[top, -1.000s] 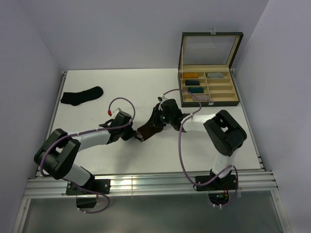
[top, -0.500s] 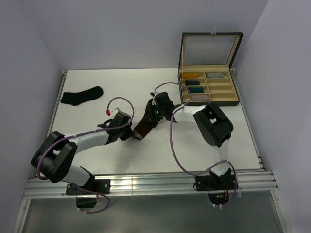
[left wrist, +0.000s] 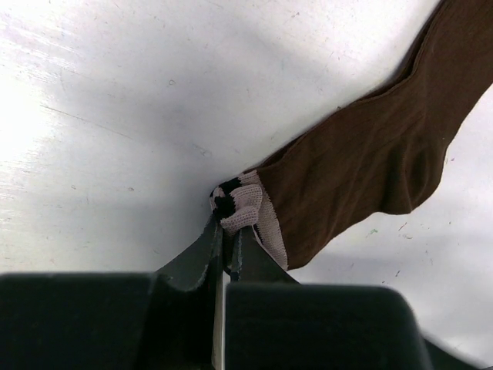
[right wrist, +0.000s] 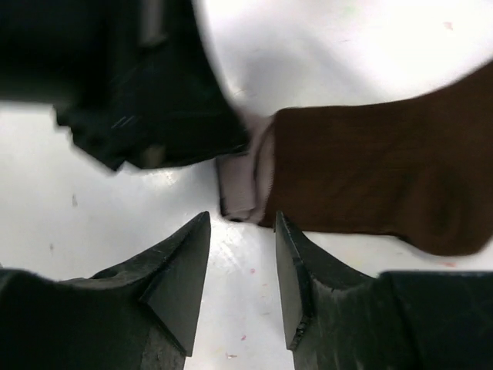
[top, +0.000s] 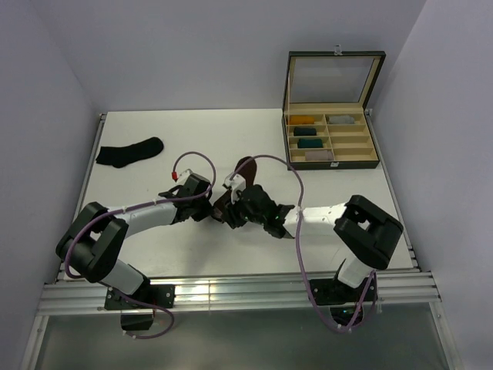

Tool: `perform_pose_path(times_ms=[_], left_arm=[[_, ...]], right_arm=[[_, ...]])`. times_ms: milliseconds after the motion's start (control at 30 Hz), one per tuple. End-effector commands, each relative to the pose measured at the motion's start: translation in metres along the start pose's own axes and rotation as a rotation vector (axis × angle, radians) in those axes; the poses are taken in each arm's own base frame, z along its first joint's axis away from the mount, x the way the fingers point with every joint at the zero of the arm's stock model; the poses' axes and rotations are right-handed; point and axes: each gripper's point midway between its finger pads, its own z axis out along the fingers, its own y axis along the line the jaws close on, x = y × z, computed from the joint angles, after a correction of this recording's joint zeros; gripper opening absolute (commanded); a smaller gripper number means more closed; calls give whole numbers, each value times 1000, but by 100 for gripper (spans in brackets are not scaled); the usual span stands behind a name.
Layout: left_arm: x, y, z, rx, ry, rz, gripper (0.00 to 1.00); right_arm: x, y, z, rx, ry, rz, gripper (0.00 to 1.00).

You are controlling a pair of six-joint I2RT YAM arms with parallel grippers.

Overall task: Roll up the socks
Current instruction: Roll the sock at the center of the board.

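Left pincer (left wrist: 226,231): clamped on striped cuff of brown sock (left wrist: 362,169) | right pincer (right wrist: 241,231): narrowly parted, empty, just short of same cuff | brown sock: flat on bench (top: 200,131), long axis from cuff toward far right | black sock (top: 129,152): far left, well apart.

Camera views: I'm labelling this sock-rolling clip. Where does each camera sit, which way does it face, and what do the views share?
Top external: above and behind the bases, looking down on the table; both arms show.
Left wrist: on the left arm, looking along the left gripper, shut on the brown sock cuff.
Right wrist: on the right arm, looking down past the open right gripper at that cuff.
Shared: all three show the brown sock; only the top view shows the black sock.
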Motion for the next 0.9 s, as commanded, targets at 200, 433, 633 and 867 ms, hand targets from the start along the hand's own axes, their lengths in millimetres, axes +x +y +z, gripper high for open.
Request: perform_pose_path(times_ms=[200, 433, 633, 867], left_arm=[[6, 7, 3, -43, 36, 35, 0], [9, 5, 3, -36, 47, 35, 0], [9, 5, 3, -35, 50, 38, 0], [12, 6, 3, -34, 60, 33, 0]], right_arm=[[-15, 23, 6, 25, -154, -281, 57], [-6, 38, 21, 42, -133, -382, 56], [-1, 32, 34, 93, -111, -421, 55], [22, 22, 48, 134, -47, -437, 50]])
